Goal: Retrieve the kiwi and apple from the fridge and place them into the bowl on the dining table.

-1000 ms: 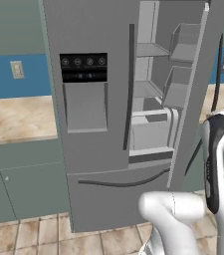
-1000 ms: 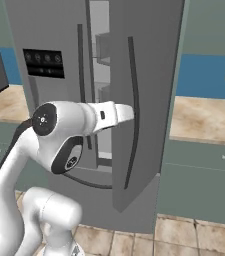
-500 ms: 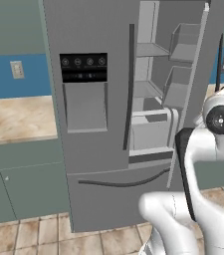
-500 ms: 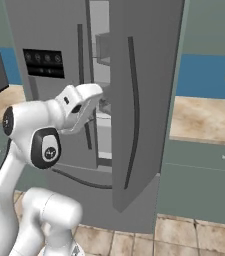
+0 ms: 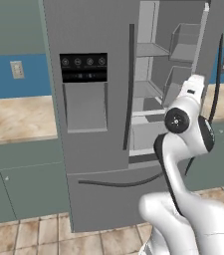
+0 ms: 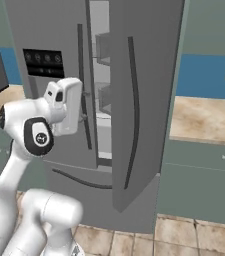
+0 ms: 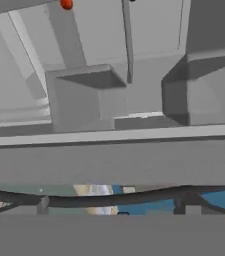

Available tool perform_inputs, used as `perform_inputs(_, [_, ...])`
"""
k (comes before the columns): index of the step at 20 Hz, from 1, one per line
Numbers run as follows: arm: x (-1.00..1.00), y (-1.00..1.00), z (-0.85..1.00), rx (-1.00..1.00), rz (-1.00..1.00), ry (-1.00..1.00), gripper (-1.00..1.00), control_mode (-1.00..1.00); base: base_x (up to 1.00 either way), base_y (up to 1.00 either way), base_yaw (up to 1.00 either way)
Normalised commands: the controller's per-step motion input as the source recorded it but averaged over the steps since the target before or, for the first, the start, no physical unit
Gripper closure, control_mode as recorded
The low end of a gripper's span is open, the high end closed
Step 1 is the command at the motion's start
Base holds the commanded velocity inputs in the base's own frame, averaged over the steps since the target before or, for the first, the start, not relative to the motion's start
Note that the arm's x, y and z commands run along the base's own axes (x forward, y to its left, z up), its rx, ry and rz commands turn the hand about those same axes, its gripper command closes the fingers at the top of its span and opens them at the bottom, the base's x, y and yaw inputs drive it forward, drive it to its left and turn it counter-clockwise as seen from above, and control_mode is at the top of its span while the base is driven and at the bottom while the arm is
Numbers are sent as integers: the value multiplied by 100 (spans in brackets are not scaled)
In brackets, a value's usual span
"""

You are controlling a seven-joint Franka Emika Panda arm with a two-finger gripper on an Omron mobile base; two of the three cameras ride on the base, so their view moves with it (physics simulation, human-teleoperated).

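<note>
Grey shelves fill the open fridge (image 5: 98,30), its right door swung wide for access. Apple (image 7: 66,4) rests far inside. Fingers spread wide, holding nothing, ready for reaching.

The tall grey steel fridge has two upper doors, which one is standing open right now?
The right-hand door of the tall grey steel fridge, swung outward to expose the grey shelves. The left door, carrying the black dispenser panel, is shut flush.
</note>
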Motion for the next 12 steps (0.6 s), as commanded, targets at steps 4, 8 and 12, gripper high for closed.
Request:
perform_inputs(4, [59, 12, 0, -16, -2, 28, -100, -100, 0, 0, 0])
perform_inputs(8, [59, -3, -15, -11, -5, 9, -100, -100, 0, 0, 0])
perform_inputs(12, [39, -38, -33, -9, -11, 1, -100, -100, 0, 0, 0])
